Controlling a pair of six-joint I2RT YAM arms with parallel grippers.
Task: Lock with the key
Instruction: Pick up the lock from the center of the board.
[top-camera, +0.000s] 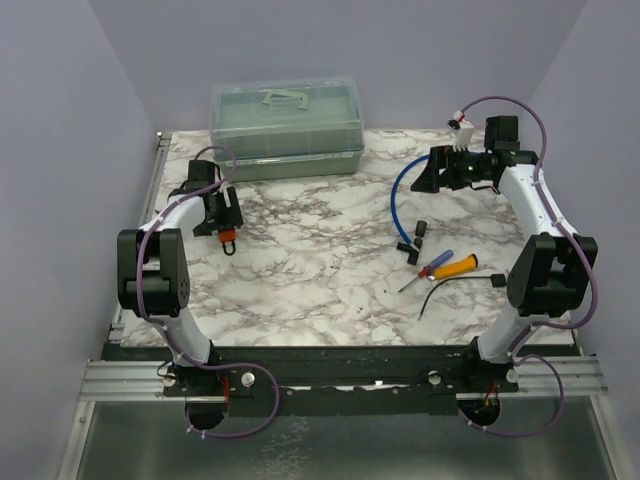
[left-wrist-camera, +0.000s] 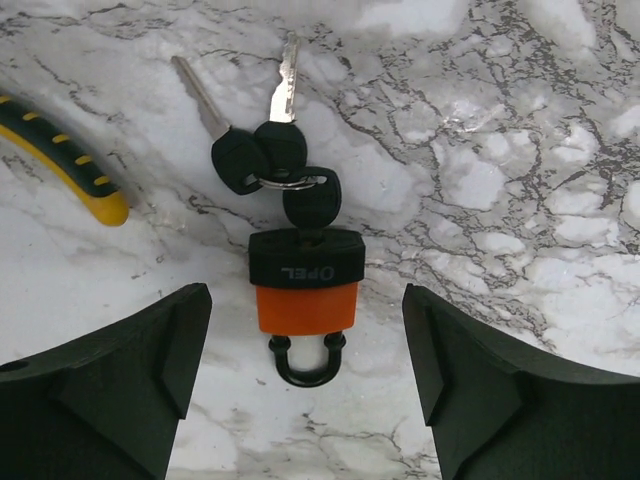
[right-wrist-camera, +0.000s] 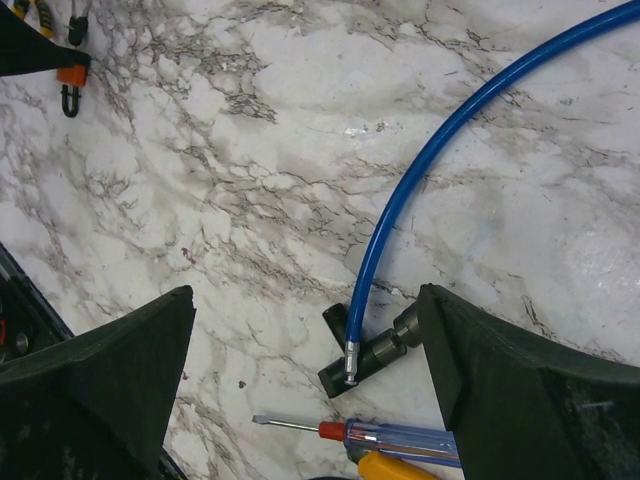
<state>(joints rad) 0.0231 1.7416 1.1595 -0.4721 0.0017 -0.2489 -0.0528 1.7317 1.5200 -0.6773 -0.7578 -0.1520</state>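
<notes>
Lying flat on the white marble-patterned table (left-wrist-camera: 520, 150), the small orange-and-black metal padlock (left-wrist-camera: 305, 290) sits between the spread, empty jaws of the left gripper (left-wrist-camera: 306, 345), its black-headed key (left-wrist-camera: 311, 200) inserted. It is probably dense, rigid and slick, so pinch the body's sides. The right gripper (right-wrist-camera: 305, 330) gapes empty.

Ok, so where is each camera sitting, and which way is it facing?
Top external: above and behind the robot, looking down on the marble table; the left arm and right arm show down to their bases.
Left wrist: looks down at the padlock and keys, between the left fingers.
Right wrist: looks down at the blue tube and screwdriver, between the right fingers.
Shared: the padlock appears in all three views.
</notes>
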